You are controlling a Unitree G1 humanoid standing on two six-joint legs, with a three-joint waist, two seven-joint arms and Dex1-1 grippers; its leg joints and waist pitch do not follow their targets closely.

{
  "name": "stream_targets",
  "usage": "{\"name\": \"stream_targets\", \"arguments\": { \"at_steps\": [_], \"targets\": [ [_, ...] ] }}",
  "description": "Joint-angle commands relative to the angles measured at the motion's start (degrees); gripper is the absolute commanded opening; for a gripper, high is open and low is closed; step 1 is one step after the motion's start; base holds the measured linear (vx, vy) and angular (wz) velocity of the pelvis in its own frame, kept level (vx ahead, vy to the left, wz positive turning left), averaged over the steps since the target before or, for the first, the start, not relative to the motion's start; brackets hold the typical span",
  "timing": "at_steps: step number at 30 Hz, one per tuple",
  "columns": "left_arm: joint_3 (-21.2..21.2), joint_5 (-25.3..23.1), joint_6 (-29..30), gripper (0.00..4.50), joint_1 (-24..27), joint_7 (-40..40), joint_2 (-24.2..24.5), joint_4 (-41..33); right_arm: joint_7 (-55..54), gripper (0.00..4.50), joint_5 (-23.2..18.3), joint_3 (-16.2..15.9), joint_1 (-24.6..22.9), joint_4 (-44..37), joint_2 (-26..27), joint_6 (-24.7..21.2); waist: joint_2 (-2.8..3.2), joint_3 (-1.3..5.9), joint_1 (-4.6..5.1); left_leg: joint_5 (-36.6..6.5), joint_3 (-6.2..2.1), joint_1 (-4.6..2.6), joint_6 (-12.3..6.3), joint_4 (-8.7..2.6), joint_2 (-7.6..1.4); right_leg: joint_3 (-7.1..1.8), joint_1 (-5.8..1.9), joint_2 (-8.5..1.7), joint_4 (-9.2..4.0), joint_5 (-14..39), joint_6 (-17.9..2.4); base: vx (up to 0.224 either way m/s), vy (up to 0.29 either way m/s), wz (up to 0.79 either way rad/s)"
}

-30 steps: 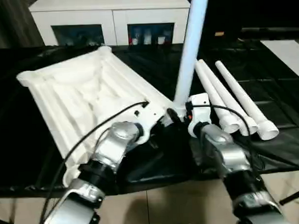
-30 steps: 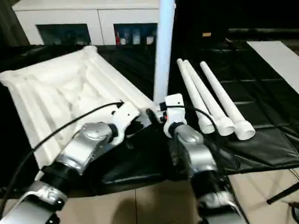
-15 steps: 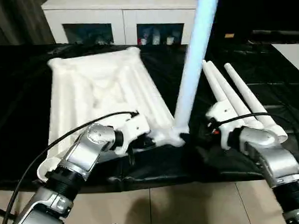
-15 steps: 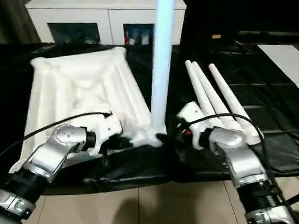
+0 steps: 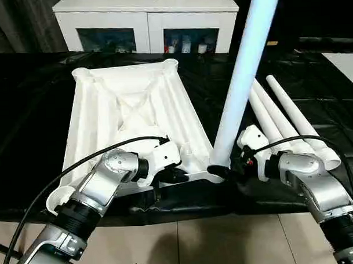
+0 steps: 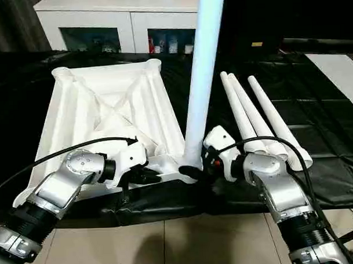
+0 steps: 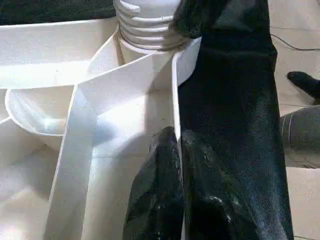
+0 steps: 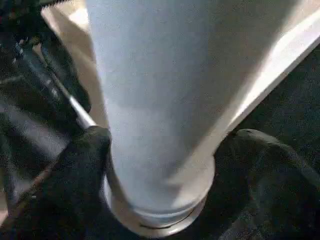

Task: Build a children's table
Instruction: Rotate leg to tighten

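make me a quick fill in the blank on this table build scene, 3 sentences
1. The number of legs lying loose on the black cloth is ____.
2. The tabletop lies with its ribbed underside facing ____.
3. One standing leg rises from the tabletop's near corner socket on the robot's ____ side, with the right gripper at its base.

Missing words: three; up; right

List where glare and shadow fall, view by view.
Left eye view: light gleams on the upright leg and the silver left forearm, and the ribs of the tabletop throw soft shade into their hollows. Left wrist view: small glints on the left gripper fingers. Right wrist view: the leg looks shaded against the brighter tabletop behind it.
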State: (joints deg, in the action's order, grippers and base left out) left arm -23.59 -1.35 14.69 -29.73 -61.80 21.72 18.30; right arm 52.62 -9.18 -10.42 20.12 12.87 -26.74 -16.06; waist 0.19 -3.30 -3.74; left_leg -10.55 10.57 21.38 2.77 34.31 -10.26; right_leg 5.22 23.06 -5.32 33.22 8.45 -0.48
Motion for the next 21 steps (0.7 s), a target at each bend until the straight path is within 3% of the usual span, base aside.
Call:
{"name": "stream_targets", "arguments": {
  "at_steps": [1,8,14,18,21],
  "targets": [
    [-0.4,0.6,-0.8,0.00,-0.6,-0.6,-0.2,-2.7,0.3,3.70,0.1,-0.1,0.5,0.6,-0.6,0.1,-0.48,4.07,-0.05,-13.3,-1.07,-0.88,-2.15,-4.35,-3.09,-3.01,-2.68,-3.70,-3.46,16.7,-11.9,0.000,0.000,0.00],
    [-0.3,0.5,-0.7,0.00,-0.5,-0.7,-0.2,-2.6,0.2,3.14,0.2,-0.1,0.4,0.8,-0.2,-0.1,-0.44,3.95,0.00,-14.4,-1.17,-0.89,-1.98,-4.42,-3.10,-2.90,-2.64,-3.70,-3.77,19.5,-11.0,0.000,0.000,0.00],
    [0.5,0.1,-0.1,0.00,-1.0,0.9,-0.8,-1.3,-5.9,2.80,0.1,2.7,1.6,4.2,3.3,0.0,-0.30,3.92,0.35,-15.5,-1.21,-0.93,-1.23,-4.50,-3.03,-2.88,-2.53,-3.64,-3.87,20.0,-11.0,0.000,0.000,0.00],
    [2.4,0.4,0.9,0.00,-2.1,5.2,-3.3,1.3,-13.2,2.73,0.0,5.6,3.4,8.1,6.9,-0.6,-0.33,3.82,1.06,-16.8,-1.34,-0.78,-0.34,-4.51,-2.81,-2.68,-2.52,-3.64,-4.15,22.6,-10.4,0.000,0.000,0.00],
    [5.2,-1.1,5.4,0.00,-5.5,17.0,-9.3,7.7,-29.2,2.72,0.8,9.6,6.4,13.7,14.7,-2.6,-0.27,3.94,1.59,-17.1,-1.51,-0.86,0.46,-4.42,-2.59,-2.54,-2.38,-3.58,-4.22,23.3,-10.2,0.000,0.000,0.00]
  ]
}}
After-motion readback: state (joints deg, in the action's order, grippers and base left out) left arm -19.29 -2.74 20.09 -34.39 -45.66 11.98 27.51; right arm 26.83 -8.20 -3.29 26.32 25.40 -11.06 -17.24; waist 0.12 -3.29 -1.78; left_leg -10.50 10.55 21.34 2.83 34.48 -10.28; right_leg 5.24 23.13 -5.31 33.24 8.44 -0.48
